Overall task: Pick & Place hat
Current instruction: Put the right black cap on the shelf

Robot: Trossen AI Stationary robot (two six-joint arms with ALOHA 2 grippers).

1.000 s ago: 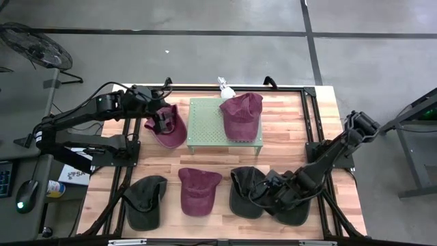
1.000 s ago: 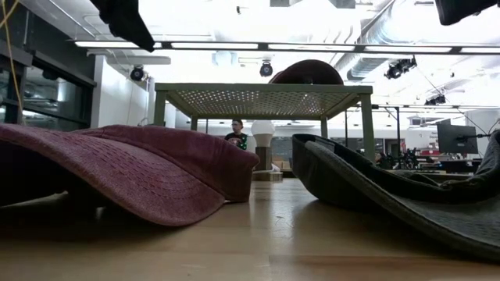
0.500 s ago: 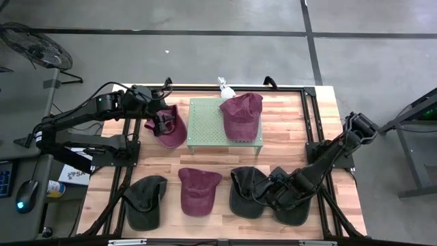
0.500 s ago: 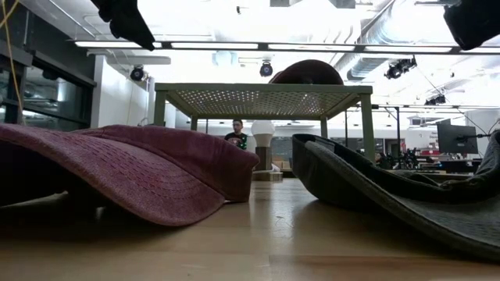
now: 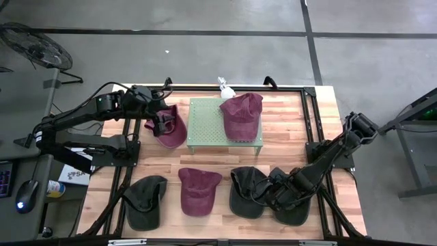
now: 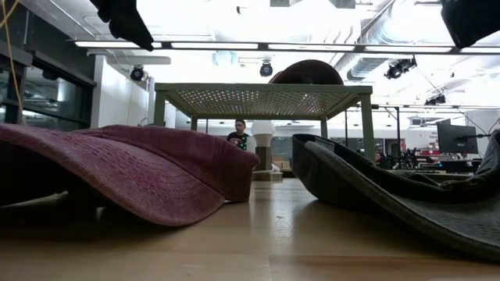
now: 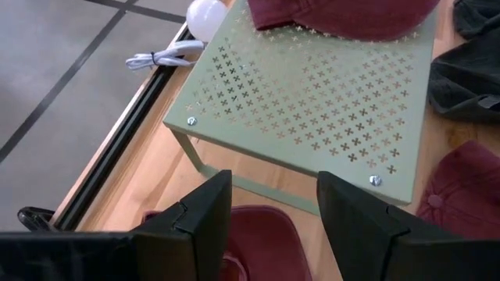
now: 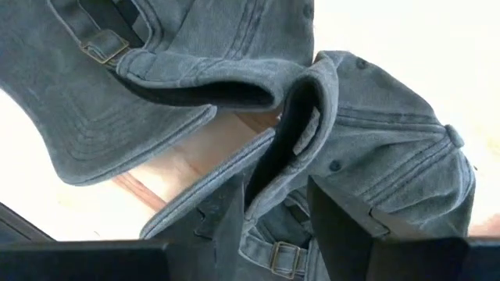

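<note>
Your right hand (image 5: 272, 195) sits low over the near right part of the desk (image 5: 287, 147), its fingers (image 8: 344, 226) spread apart and grasping nothing. Between those fingers you see the raised edge of a dark grey hat (image 8: 367, 148); whether a finger touches the cloth cannot be told. A second dark grey hat (image 8: 156, 70) lies just beyond it, the two overlapping.

Your left hand (image 5: 158, 123) hangs over the far left part of the desk, fingers (image 7: 207, 222) parted and empty. Directly under it lies a maroon hat (image 5: 169, 127). Just ahead of this hand stands the green perforated stand (image 7: 312, 86).

Items on the desk, listed from your hands:
- One maroon hat on the stand (image 5: 241, 116), resting on the stand's far right corner, well apart from both hands.
- One maroon hat in the near row (image 5: 198, 191), to the left of your right hand, beside the dark grey pair.
- One dark hat at the near left corner (image 5: 147, 200), well apart from your right hand.
- One white bulb-shaped object (image 7: 205, 16) with a coiled white cable (image 7: 160, 56), beyond the stand's far edge.

In the low view, a person (image 6: 237, 134) shows far off in the room behind the stand.
</note>
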